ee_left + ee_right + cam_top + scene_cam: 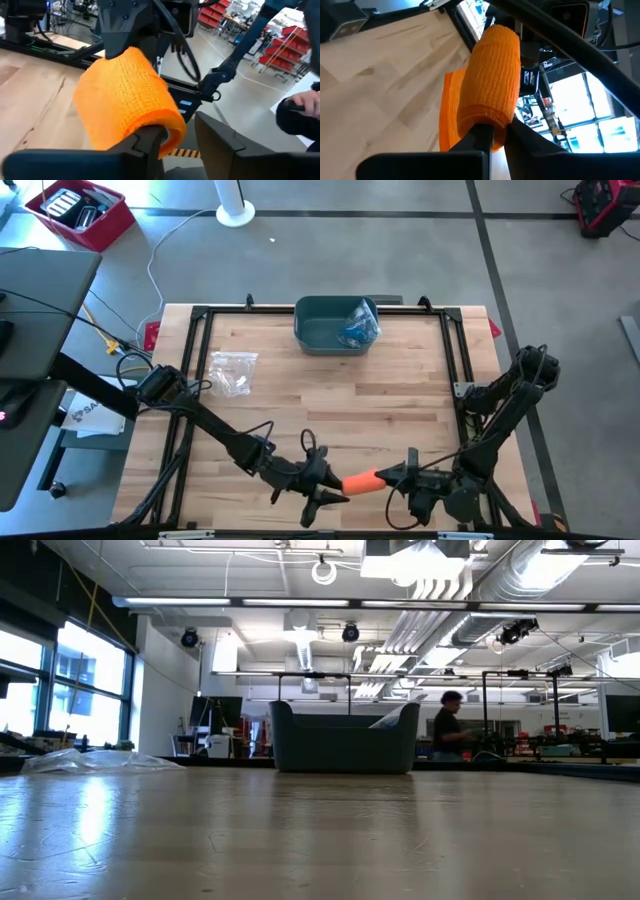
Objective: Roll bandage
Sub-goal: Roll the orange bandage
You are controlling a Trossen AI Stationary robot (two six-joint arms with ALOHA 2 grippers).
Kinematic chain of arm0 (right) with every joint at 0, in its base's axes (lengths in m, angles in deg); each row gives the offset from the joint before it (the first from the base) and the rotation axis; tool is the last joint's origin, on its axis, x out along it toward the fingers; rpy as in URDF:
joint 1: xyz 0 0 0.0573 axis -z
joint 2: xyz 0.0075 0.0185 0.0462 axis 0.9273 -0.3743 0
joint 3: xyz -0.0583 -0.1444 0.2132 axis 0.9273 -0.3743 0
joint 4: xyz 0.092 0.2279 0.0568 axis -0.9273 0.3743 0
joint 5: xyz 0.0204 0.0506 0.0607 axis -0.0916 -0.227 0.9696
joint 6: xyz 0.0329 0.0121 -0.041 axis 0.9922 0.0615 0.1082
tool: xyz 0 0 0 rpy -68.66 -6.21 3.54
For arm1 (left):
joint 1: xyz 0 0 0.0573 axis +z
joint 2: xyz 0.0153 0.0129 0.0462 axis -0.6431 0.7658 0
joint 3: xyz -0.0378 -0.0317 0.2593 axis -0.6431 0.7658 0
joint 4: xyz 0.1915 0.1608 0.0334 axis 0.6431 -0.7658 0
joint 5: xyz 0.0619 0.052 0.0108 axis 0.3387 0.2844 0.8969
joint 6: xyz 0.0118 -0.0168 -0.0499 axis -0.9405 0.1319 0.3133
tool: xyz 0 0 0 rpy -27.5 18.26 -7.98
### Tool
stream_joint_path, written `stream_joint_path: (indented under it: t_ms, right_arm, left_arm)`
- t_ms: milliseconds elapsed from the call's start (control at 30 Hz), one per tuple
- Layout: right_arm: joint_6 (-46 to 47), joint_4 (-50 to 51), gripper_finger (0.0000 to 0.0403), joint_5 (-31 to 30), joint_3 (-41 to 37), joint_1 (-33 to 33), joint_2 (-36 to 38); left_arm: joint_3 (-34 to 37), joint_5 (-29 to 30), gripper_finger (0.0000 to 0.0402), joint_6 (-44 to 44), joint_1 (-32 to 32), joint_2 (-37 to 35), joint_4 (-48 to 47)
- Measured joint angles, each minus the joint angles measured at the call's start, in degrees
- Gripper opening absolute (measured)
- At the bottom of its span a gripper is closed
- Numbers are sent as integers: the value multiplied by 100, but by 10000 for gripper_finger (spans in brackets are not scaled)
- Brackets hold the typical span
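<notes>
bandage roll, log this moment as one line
orange bandage roll | held off table front edge between both claws | right claw shut on roll end | left claw at other end

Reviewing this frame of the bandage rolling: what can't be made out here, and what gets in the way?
- Low view: neither claw nor the orange bandage roll appears; all are outside that picture.
- Left wrist view: whether the left claw actually presses the roll; one finger covers the core.
- Right wrist view: the roll's near end, behind the right claw shut on it.
- High view: contents of the teal bin and clear bag, too small.
</notes>
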Motion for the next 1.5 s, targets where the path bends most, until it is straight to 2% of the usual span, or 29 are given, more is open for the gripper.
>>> stream_joint_path:
  t_ms: [100, 167, 233, 367, 667, 867, 1000, 1133, 1300, 1367, 1500]
  right_arm:
    - [265, 18, 21, 23, 0, 0, -2]
    - [497, 36, 25, 30, 0, 18, -2]
    - [833, 136, 31, 22, 0, 40, -2]
    - [1607, 228, 54, -378, 0, 48, 4]
    - [2798, 498, 130, -455, 0, 46, 9]
    - [3917, 800, 139, -34, 9, -171, 11]
    - [4588, 905, 139, -10, 11, -380, 13]
    - [4768, 928, 139, -152, 11, -498, 13]
    - [4898, 548, 140, -325, 10, -397, 15]
    - [4769, 385, 144, -131, 10, -234, 17]
    - [4803, 296, 162, 709, 9, 295, 17]
  left_arm:
    - [0, 27, 68, -57, 12, 0, -103]
    - [0, 41, 32, -302, 15, 0, -118]
    - [0, 65, 13, -674, 12, 0, -159]
    - [0, 369, 21, -1462, -34, 0, -280]
    - [-15, 1199, 12, -3138, -244, 10, -822]
    - [-18, 1443, 14, -4293, -358, 15, -905]
    - [-22, 2305, 14, -5011, -501, 15, -1155]
    - [-20, 2840, 14, -5320, -550, 15, -1332]
    - [-20, 2949, 14, -5442, -557, 15, -1722]
    - [-20, 2953, 14, -5562, -555, 11, -2071]
    - [-15, 3167, 14, -5605, -425, 11, -2911]
